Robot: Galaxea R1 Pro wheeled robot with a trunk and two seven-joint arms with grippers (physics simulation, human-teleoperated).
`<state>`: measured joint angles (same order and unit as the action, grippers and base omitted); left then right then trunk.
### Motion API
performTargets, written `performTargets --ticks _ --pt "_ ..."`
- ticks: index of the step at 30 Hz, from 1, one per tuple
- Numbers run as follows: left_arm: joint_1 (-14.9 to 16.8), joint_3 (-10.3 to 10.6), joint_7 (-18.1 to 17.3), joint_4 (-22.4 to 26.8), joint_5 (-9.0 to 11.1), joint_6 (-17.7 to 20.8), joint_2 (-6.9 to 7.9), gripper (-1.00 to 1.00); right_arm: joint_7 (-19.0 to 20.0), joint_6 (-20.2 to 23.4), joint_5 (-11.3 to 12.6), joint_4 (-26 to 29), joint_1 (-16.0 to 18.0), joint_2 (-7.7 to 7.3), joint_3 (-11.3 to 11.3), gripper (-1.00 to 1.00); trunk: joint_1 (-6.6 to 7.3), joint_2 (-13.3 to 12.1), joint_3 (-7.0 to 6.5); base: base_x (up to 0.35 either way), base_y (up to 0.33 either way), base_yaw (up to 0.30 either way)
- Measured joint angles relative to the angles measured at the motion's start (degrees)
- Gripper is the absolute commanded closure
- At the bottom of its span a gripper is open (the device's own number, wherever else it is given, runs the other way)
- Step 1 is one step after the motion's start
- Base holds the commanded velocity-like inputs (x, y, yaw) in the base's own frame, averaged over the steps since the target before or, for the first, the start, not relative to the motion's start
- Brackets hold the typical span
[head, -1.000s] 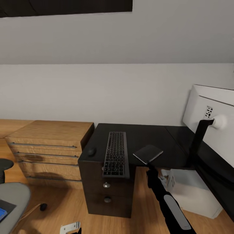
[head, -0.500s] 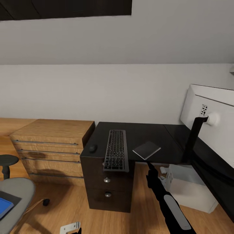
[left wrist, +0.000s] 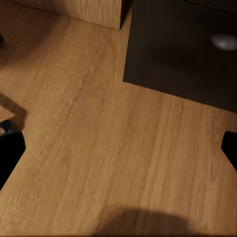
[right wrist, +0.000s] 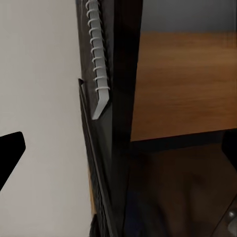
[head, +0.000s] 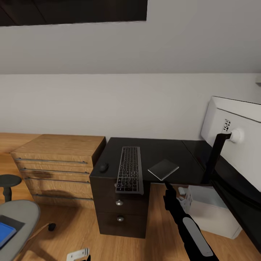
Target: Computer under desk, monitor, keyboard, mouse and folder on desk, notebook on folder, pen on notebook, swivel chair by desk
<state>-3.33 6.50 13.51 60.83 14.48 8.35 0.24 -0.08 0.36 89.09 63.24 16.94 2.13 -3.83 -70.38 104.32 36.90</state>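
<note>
My right pincer gapes wide, empty, below the black L-shaped counter edge at frame centre. Left pincer likewise wide, over wood floor. On the counter: thin dark notebook, long black keyboard overhanging the edge, small black mouse. White-backed monitor right.

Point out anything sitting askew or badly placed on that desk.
The keyboard lies lengthwise across the desk, its near end jutting past the front edge over the drawers. The notebook sits skewed, one corner at the edge. The folder is on the swivel chair, not the desk.
</note>
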Motion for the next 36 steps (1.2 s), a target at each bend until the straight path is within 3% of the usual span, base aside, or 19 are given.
performTargets --ticks 6,11,14,16,25,27,31,33,36 --pt "0.0 -0.1 0.0 -4.6 -0.1 0.3 -0.18 -1.0 -1.2 -0.1 -0.2 -0.1 0.0 -0.09 0.0 -1.0 1.32 -2.4 -1.08 0.0 0.0 0.0" --pt "0.0 -0.1 0.0 -5.5 -0.2 0.3 -0.29 -1.0 -1.2 -0.1 -0.4 -1.2 -0.2 -0.46 0.1 -1.0 2.42 -4.4 -1.97 0.0 0.0 0.0" --pt "0.0 -0.1 0.0 -5.8 -0.2 0.4 -0.28 -1.0 -1.1 -0.1 -2.2 -2.9 -0.7 -1.03 0.1 -1.0 3.07 -5.6 -2.51 0.0 0.0 0.0" --pt "0.0 -0.1 0.0 -5.9 -0.2 0.3 -0.27 -1.0 -0.9 -0.1 -5.8 -4.1 -0.9 -1.21 0.1 -1.0 3.51 -6.4 -2.87 0.0 0.0 0.0" --pt "0.0 0.0 0.1 -6.0 -0.2 0.2 -0.27 -1.0 1.5 -0.3 -17.6 -8.6 -1.0 -1.04 -0.1 -1.0 5.49 -10.0 -4.49 0.0 0.0 0.0" --pt "0.0 0.0 0.1 -6.1 -0.2 0.2 -0.27 -1.0 4.4 -0.6 -21.5 -10.9 -1.1 -1.06 -0.1 -1.0 5.93 -10.8 -4.85 0.0 0.0 0.0" --pt "0.0 0.0 0.1 -6.1 -0.2 0.2 -0.27 -1.0 6.7 -1.5 -23.3 -13.4 -1.1 -1.14 0.0 -1.0 6.81 -12.4 -5.56 0.0 0.0 0.0" --pt "0.0 0.0 0.1 -6.3 -0.1 0.1 -0.21 -1.0 8.2 -6.6 -24.9 -21.4 -1.1 -1.07 0.0 -1.0 7.25 -13.2 -5.92 0.0 0.0 0.0" --pt "0.0 0.0 0.1 -6.4 -0.1 0.1 -0.22 -1.0 8.3 -11.7 -25.7 -26.3 -1.1 -1.03 -0.2 -1.0 7.91 -14.4 -6.46 0.0 0.0 0.0"
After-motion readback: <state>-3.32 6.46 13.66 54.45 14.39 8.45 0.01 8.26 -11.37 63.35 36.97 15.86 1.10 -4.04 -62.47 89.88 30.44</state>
